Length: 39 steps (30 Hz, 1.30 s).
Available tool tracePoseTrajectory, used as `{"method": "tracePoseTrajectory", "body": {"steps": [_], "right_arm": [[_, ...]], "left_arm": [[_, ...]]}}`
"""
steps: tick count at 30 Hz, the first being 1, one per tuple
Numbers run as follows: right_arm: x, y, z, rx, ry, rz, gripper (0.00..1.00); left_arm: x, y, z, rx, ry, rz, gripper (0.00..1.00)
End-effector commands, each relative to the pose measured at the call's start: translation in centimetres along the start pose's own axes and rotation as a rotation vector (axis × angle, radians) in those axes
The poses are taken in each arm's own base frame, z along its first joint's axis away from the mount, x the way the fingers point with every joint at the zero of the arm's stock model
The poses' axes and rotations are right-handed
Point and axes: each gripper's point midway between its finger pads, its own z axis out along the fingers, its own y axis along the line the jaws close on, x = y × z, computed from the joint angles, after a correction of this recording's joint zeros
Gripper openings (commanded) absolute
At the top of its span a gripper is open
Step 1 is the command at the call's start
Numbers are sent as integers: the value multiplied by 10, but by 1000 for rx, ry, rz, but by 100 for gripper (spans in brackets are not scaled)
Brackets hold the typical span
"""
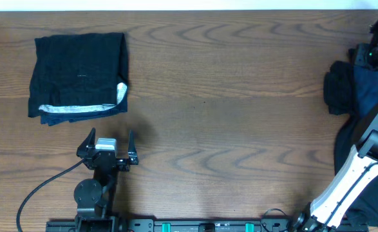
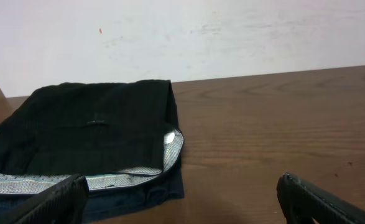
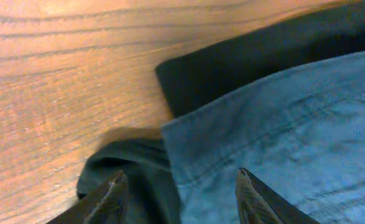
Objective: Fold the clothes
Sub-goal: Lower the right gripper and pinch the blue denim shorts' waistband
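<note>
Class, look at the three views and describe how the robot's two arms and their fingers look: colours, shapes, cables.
The left arm is black with round joints, a silvery block behind the left gripper, and a black cable running off from it. The right arm has a white link between black joints. The right gripper has dark fingers tapering to points.

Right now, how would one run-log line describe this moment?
left gripper: open, empty, near folded black garment | right gripper: open over blue garment
</note>
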Motion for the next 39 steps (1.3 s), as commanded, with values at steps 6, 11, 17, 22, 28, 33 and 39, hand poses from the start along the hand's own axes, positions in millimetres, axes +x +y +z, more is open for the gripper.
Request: {"method": "tracePoseTrajectory", "body": {"steps": [6,11,17,22,28,33,39], "right_arm": [[19,-8,35,125,66,-78,55],[14,-7,36,132,48,-87,50],[17,-9,36,132,61,-84,32],[19,-14,34,135,64,-54,1],[-6,-16,3,143,-11,-17,1],[-27,-23,-41,161,-74,0,1],[-36,-20,-91,141,-107,64,1]], "left_arm": [[15,-5,1,28,42,7,98],[15,-5,1,28,42,7,98],[15,-5,1,28,42,7,98],[15,-5,1,28,42,7,98],[15,-5,1,28,42,7,98],[15,-5,1,28,42,7,98],[15,-5,1,28,42,7,98]]}}
